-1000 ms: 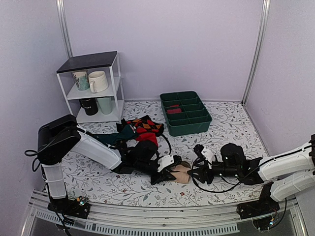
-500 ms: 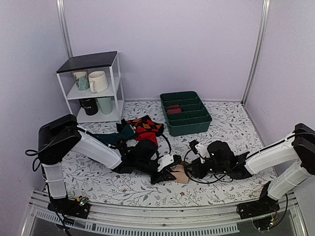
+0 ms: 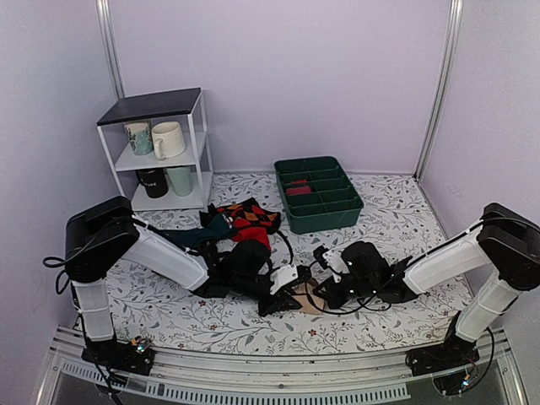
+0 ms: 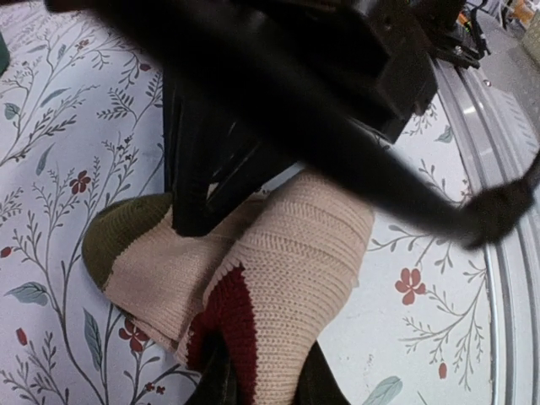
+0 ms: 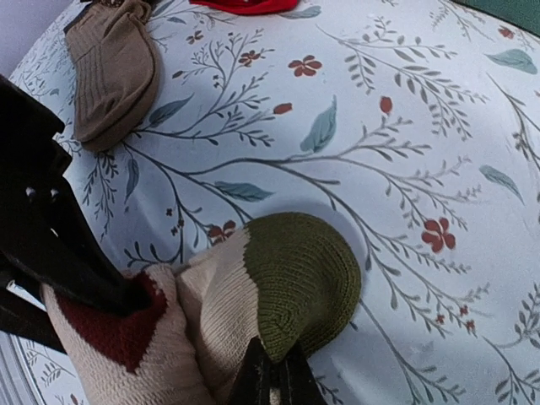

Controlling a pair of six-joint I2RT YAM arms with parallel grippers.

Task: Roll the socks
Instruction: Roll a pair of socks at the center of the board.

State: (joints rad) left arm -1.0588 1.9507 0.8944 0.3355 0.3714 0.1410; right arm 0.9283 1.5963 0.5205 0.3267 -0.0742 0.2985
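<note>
The socks [image 3: 310, 298] lie bunched near the table's front middle: beige knit with a maroon heel [image 4: 221, 314] and an olive toe [image 5: 304, 274]. My left gripper [image 3: 289, 297] comes in from the left and is shut on the folded beige and maroon part [image 4: 291, 253], with its dark fingers on either side of the cloth at the bottom of the left wrist view. My right gripper [image 3: 326, 295] reaches in from the right. It is shut [image 5: 274, 371], pinching the lower edge of the olive toe. The two grippers sit close together over the bundle.
A green divided tray [image 3: 319, 196] stands at the back. A white shelf [image 3: 160, 152] with mugs is at the back left. Red-and-black argyle socks [image 3: 249, 218] and a dark sock [image 3: 202, 229] lie behind my left arm. A plain brown sock [image 5: 114, 67] lies further off.
My right arm has slid left to the socks, and its jaws have shut on the olive toe. The left gripper has kept its hold and its place.
</note>
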